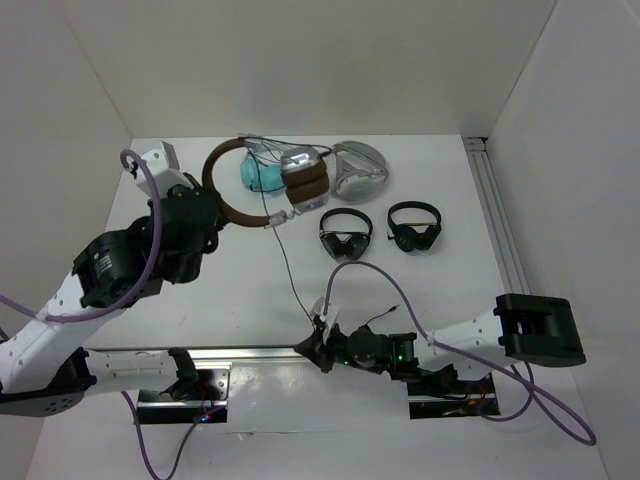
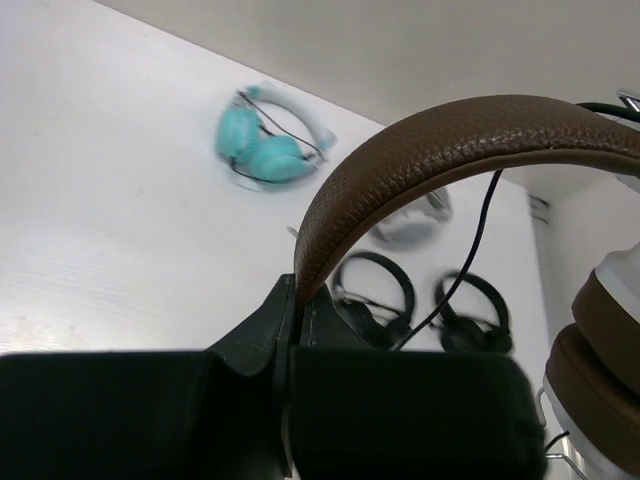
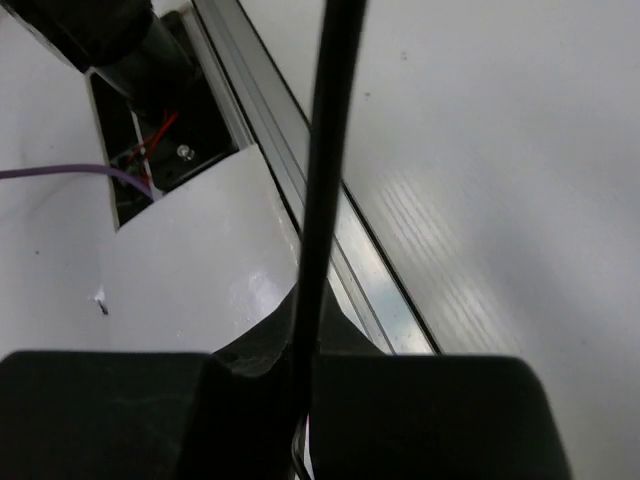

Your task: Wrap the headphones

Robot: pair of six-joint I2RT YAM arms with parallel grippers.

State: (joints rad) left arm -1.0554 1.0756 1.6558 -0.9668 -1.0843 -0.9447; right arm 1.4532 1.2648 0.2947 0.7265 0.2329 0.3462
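Note:
The headphones (image 1: 303, 180) have a brown headband (image 2: 450, 140), silver earcups and brown pads (image 2: 605, 330). They are lifted at the back of the table. My left gripper (image 1: 213, 222) is shut on the headband's lower left part, and in the left wrist view the band runs up from between the jaws of that gripper (image 2: 295, 300). The thin black cable (image 1: 287, 270) runs from the earcups down to the front edge. There my right gripper (image 1: 312, 348) is shut on it. The right wrist view shows the cable (image 3: 325, 180) rising straight out of the closed right gripper (image 3: 300, 350).
A teal pair (image 1: 262, 175) lies behind the held headphones, beside a silver-grey case (image 1: 358, 172). Two small black headphones (image 1: 345, 235) (image 1: 414, 227) lie mid-table. An aluminium rail (image 1: 497, 230) lines the right side and another rail (image 3: 330, 220) the front edge. White walls enclose the table.

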